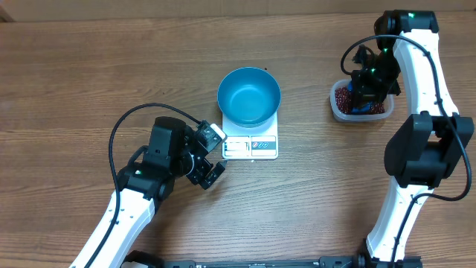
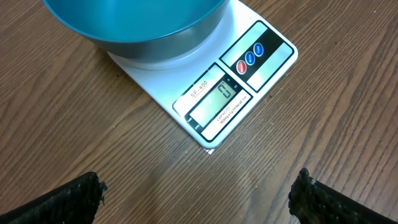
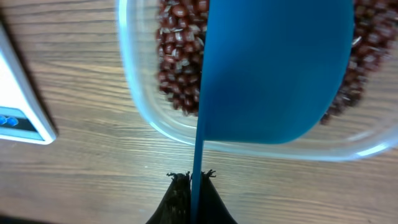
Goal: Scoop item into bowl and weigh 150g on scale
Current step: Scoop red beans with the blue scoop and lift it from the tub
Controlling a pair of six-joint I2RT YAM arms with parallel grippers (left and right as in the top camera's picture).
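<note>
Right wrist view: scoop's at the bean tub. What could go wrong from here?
1. The scoop is pinched only by its thin handle in the shut right jaws; loaded with beans it might twist and spill.
2. The tub stands apart from the bowl; beans could drop on the table during the carry.
3. The open left jaws sit close to the scale; a bump may upset its reading.
</note>
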